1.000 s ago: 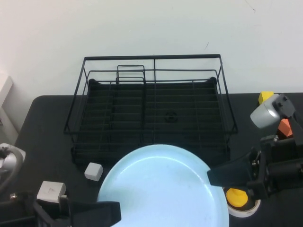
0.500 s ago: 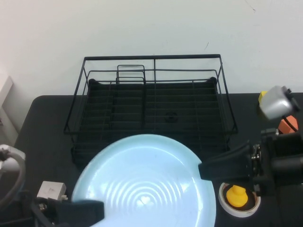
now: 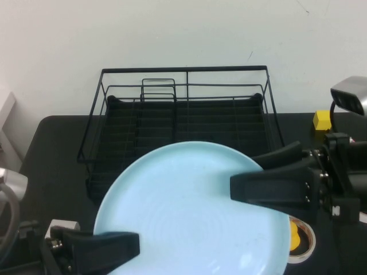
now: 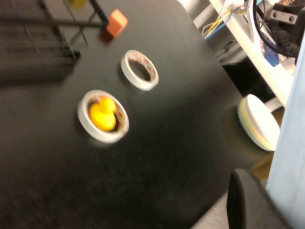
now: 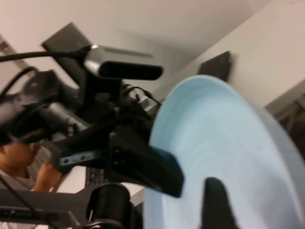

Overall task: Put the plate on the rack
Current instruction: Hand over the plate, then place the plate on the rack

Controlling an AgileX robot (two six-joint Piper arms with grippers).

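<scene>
The pale blue plate (image 3: 183, 206) is held up off the table between both arms, and its far rim overlaps the front edge of the black wire rack (image 3: 183, 109) in the high view. My left gripper (image 3: 129, 247) is shut on the plate's near left rim. My right gripper (image 3: 246, 175) is opening at its right rim, with one finger above and one below. The plate's edge (image 4: 291, 143) shows in the left wrist view beside a finger (image 4: 248, 205). Its face (image 5: 228, 143) shows large in the right wrist view, with one finger (image 5: 217, 205) lying on it.
A tape ring holding a yellow duck (image 3: 299, 243) lies under the plate's right edge and also shows in the left wrist view (image 4: 102, 117). A second tape ring (image 4: 139, 70) and an orange block (image 4: 116, 21) lie nearby. A yellow block (image 3: 322, 119) sits right of the rack. A white cube (image 3: 60, 226) is at the near left.
Both grippers have raised the plate and carried it away from me toward the rack. It now covers the rack's front edge and most of the tape ring with the duck.
</scene>
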